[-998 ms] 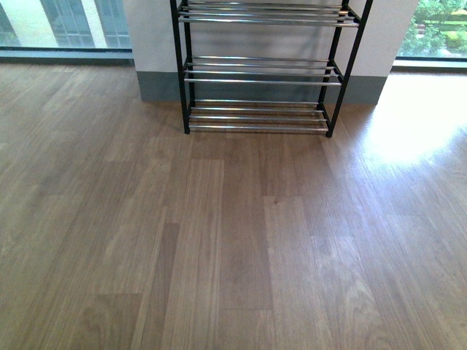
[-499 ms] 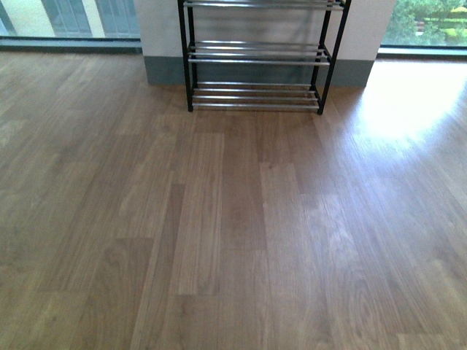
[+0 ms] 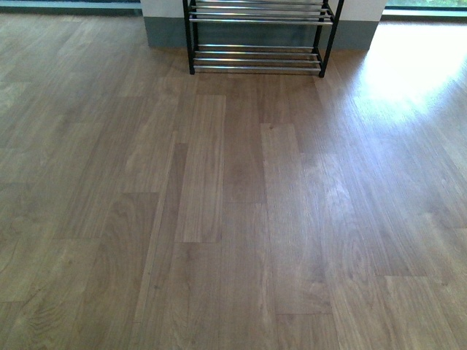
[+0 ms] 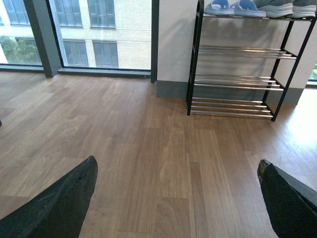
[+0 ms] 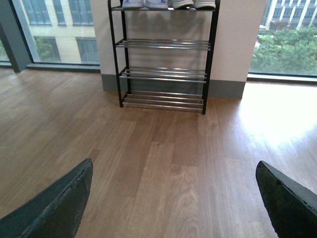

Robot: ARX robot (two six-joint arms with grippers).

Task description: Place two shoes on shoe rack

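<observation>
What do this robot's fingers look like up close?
Only the tips show, in the two wrist views. The left gripper has two broad, dark charcoal fingers with a matte, slightly rough surface and rounded ends. The right gripper has fingers that look the same. No cables or markings are visible.

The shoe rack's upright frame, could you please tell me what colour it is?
Black, with shiny chrome bars across; the thin metal shoe rack shows best in the right wrist view.

shoes: pale blue-white slide pair (image 4: 235,7), side by side, top tier
rack: black frame, chrome bars (image 4: 237,82), upright against wall
</observation>
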